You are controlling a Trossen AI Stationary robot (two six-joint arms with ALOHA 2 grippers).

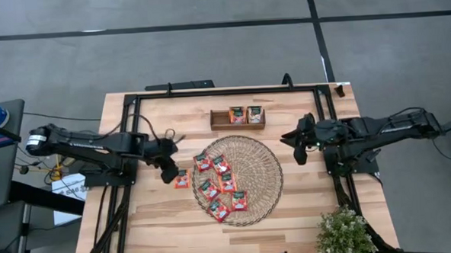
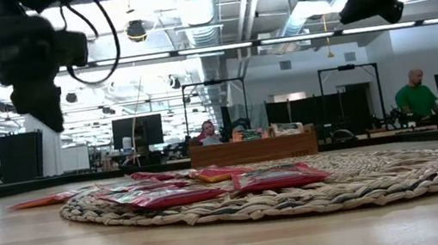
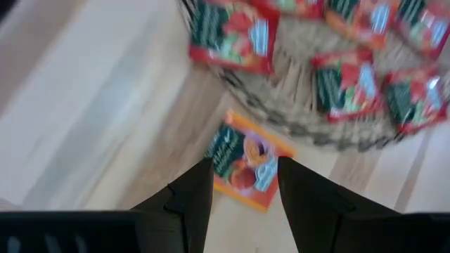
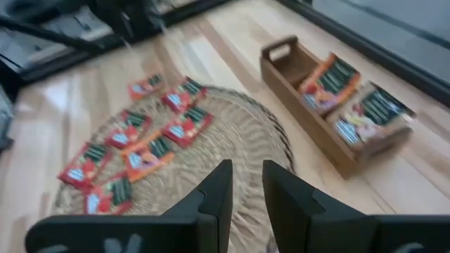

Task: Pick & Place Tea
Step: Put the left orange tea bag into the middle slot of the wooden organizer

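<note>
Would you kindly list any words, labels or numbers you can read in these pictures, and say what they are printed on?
None can be read.
Tea sachets on the mat: dark labels, print too small.
Sachet below the left gripper: lettering blurred.
Sachets in the wooden tray: print blurred.

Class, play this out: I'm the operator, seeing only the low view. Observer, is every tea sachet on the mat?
Observer: No. One tea sachet lies on the bare table, just off the woven mat's left edge.
Operator: Where are the tools?
Observer: The left tool hangs open above that sachet; the right tool waits beyond the mat's right edge.
Operator: And the tray?
Observer: The wooden tray has sachets in its middle and right compartments; the left is empty.
</note>
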